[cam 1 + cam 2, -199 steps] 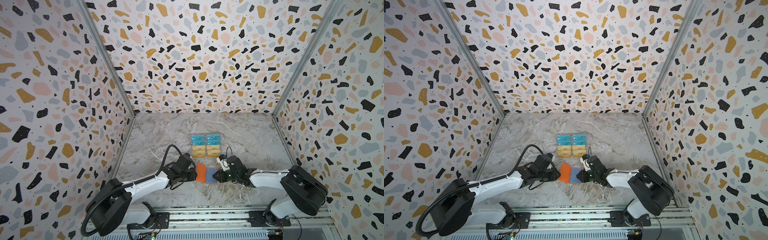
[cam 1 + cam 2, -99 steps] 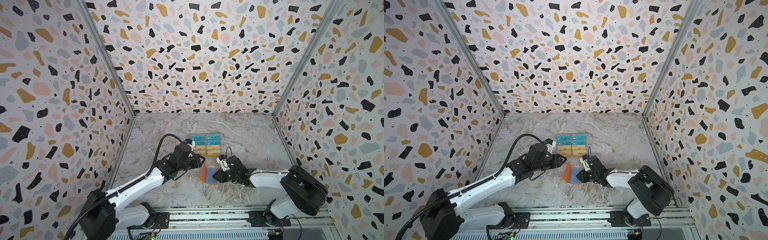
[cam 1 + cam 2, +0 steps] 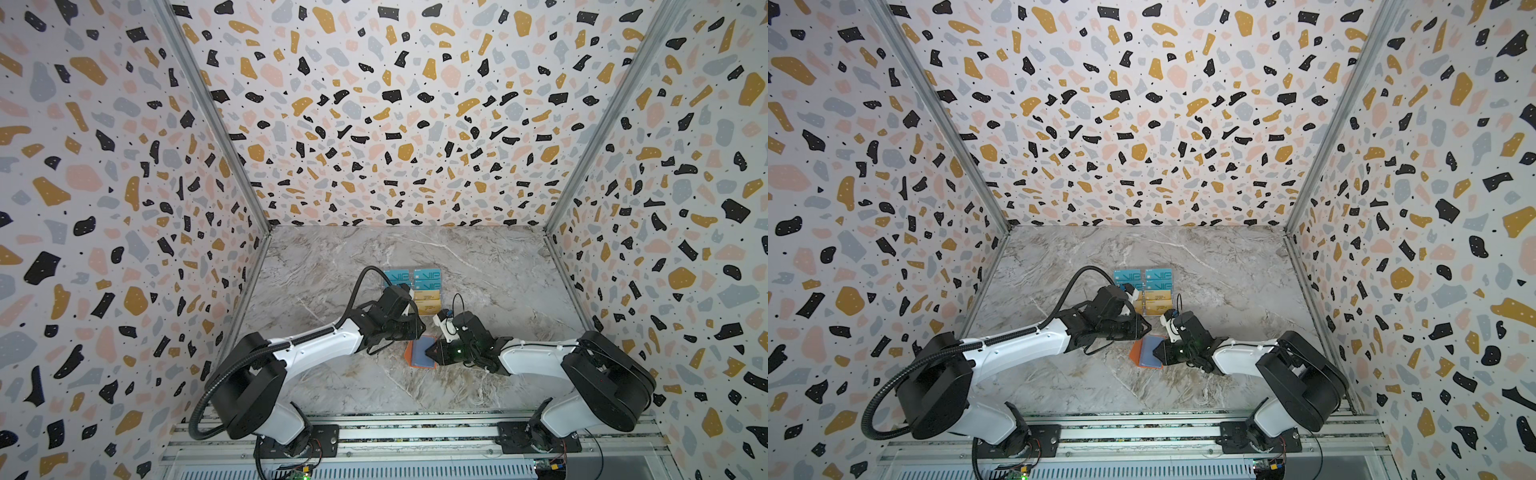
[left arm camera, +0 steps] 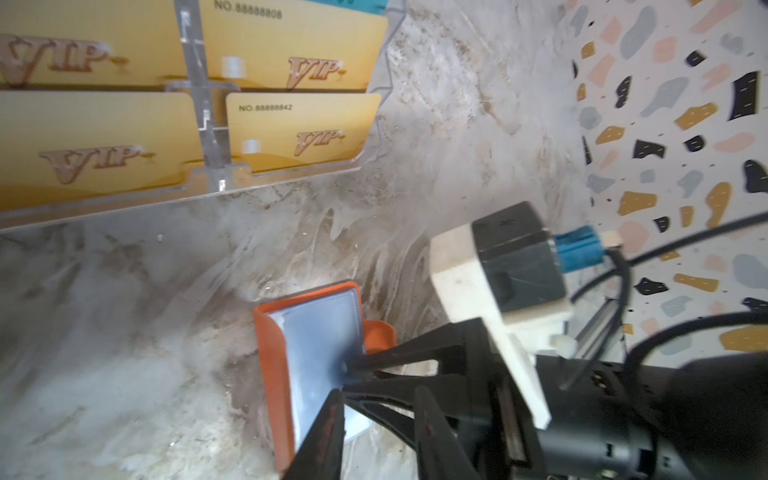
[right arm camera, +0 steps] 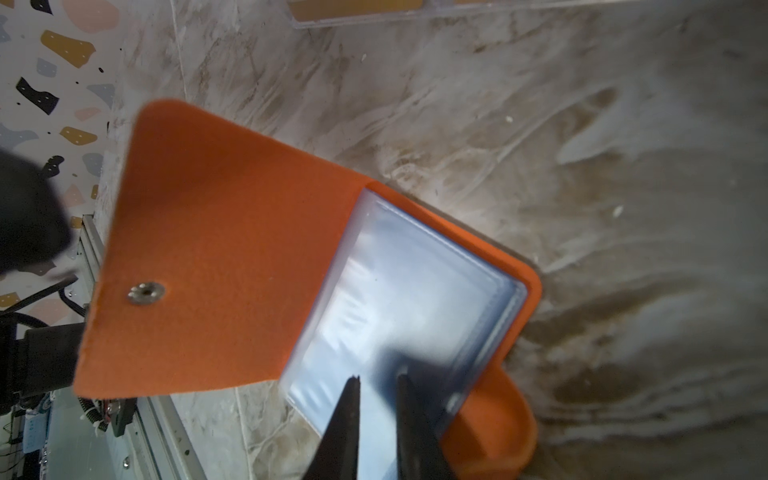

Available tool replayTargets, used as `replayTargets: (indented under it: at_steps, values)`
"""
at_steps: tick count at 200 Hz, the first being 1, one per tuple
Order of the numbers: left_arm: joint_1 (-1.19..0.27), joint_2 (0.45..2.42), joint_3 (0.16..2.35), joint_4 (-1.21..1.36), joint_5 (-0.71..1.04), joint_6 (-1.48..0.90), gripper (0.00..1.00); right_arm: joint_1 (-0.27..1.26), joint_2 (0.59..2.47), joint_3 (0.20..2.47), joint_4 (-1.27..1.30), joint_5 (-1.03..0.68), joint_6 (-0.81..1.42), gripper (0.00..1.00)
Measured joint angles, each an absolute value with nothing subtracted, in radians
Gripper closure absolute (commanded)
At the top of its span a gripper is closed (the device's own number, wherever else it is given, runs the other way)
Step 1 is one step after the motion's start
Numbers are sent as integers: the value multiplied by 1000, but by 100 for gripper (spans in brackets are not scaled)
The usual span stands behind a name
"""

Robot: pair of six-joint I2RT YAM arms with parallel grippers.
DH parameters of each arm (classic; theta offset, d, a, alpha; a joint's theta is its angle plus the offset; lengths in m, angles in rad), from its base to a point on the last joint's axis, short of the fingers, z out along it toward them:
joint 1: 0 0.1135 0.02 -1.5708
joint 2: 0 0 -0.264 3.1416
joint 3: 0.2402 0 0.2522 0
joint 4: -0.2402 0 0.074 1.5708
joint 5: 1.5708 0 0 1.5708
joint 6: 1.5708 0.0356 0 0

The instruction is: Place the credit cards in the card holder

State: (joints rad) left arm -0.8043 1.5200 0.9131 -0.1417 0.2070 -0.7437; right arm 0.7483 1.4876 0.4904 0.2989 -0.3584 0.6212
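Card holder [image 5: 232, 257] — pinched by right tool [image 5: 377, 388].

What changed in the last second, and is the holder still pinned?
The left gripper left the cover of the holder, swung toward the stand, then came partway back; I see no card in it. The cover has risen from spread out to partly upright. Unchanged: the right gripper stays pinched on the holder's sleeves, and the cards sit in the stand.
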Motion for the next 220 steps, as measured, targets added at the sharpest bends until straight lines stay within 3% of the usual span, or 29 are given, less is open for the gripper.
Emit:
replayTargets:
  at_steps: [100,220]
  values:
    - [-799,1568,831,-207,128,-635,83,748,1488,506,292,-345,594,81]
    - [-799,1494,556,105,205,-763,92,748,1533,608,272,-347,519,80]
